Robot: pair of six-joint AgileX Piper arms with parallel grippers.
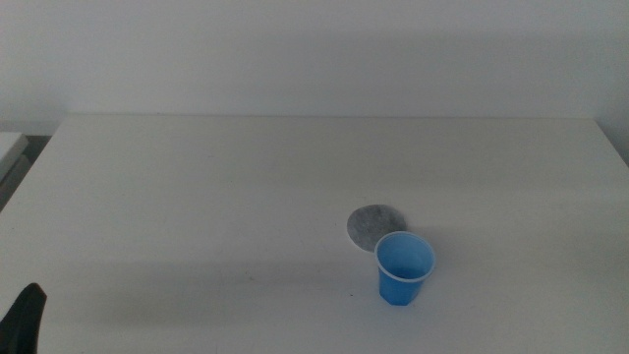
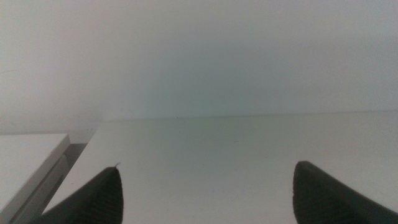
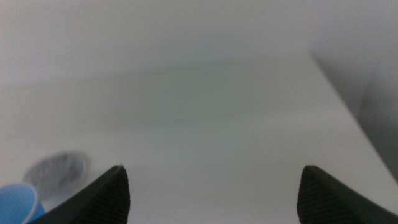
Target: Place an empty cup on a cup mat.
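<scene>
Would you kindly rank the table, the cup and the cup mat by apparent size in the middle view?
1. Table, by far the largest.
2. Cup and cup mat: they look alike, and the cup partly overlaps the mat, so I won't rank them.

The white flat worktop (image 1: 197,197) is bare on almost all its surface. Only two things stand in the way, right of the centre: the small bright blue plastic cup (image 1: 404,267), upright, and the flat round speckled grey cup mat (image 1: 373,225) just behind it, overlapped by the cup's rim in the middle view. Around both, room is free on every side.
</scene>
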